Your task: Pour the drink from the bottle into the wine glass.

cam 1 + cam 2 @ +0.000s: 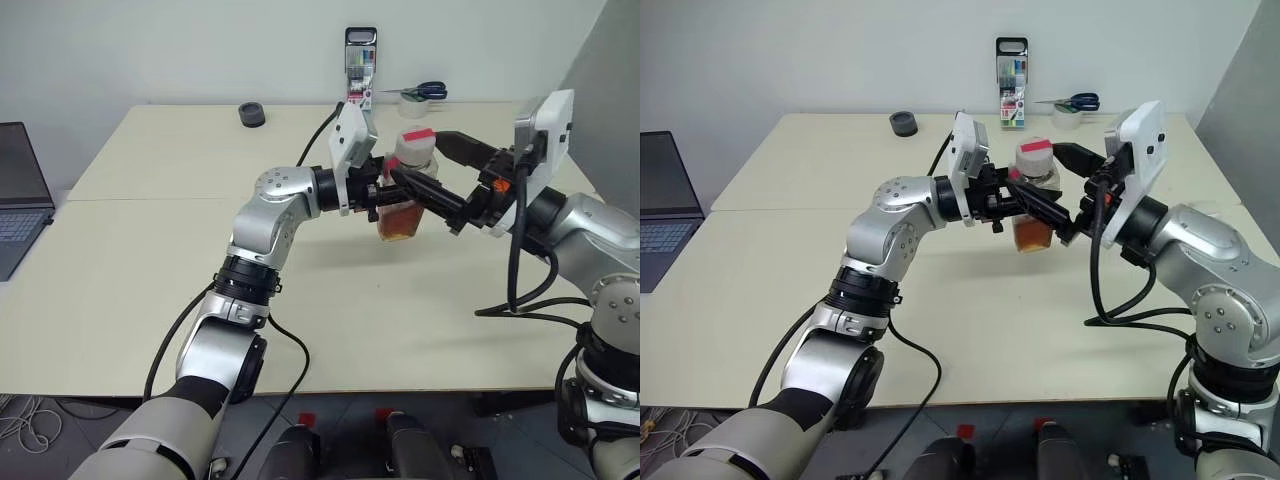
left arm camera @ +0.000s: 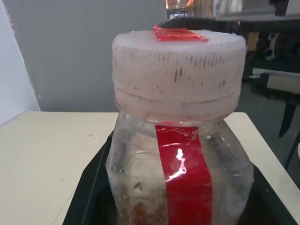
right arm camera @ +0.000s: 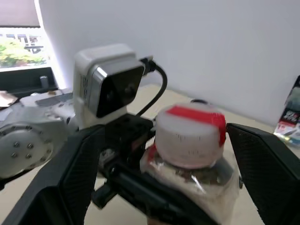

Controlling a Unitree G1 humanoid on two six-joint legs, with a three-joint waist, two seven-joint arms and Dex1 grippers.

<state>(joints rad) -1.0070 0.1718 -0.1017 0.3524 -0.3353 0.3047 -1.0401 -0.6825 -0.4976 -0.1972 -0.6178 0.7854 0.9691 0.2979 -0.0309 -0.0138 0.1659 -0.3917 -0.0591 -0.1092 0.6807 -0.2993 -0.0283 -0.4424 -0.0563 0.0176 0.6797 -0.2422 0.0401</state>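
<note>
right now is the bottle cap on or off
On: the red-and-white cap sits on the bottle neck, with the bottle upright.

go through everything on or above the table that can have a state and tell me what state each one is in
bottle: held up off the table, upright, part full of amber drink
cap: on the bottle
left gripper: shut on the bottle's body
right gripper: open, fingers either side of the cap
scissors: closed, lying at the table's far edge

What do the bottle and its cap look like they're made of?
The bottle: thin clear plastic, probably; its glossy walls look creased and crinkled, with a shiny red label strip. The cap: matte whitish plastic, ribbed around the side, red patch on top.
</note>
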